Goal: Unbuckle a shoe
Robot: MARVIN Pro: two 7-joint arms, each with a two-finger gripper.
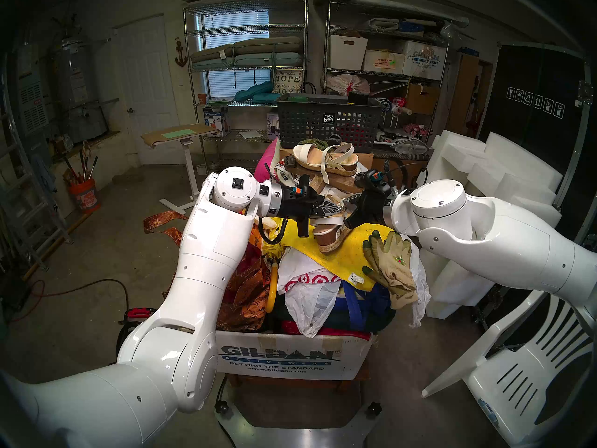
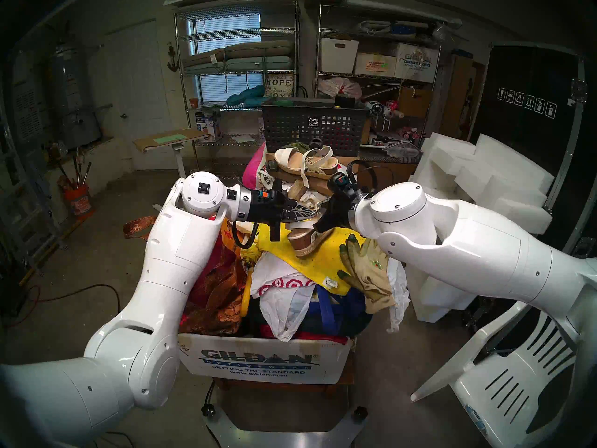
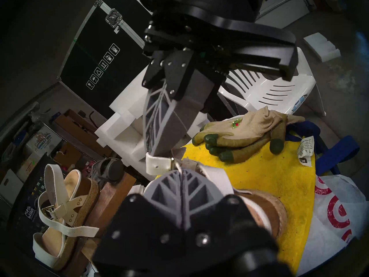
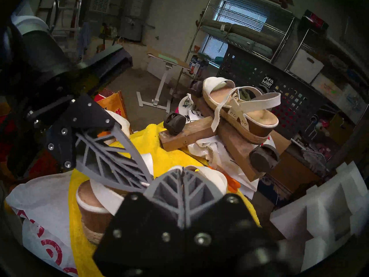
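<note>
Sandal (image 1: 332,239) tilted on a yellow towel (image 1: 349,260) atop the overfilled box, left pincer (image 3: 180,170) pressed shut beside the small buckle (image 3: 173,162), right pincer (image 3: 154,150) clamped on the white strap end (image 3: 157,165), twin sandal (image 1: 323,161) behind on wooden blocks.

Twin sandal (image 1: 323,161) rests on wooden blocks (image 4: 187,133); work gloves (image 1: 389,266) lie on yellow towel (image 1: 349,260).

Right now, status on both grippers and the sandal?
Left gripper shut at the buckle. Right gripper shut on strap end. Sandal on yellow towel. Nothing in the way.
</note>
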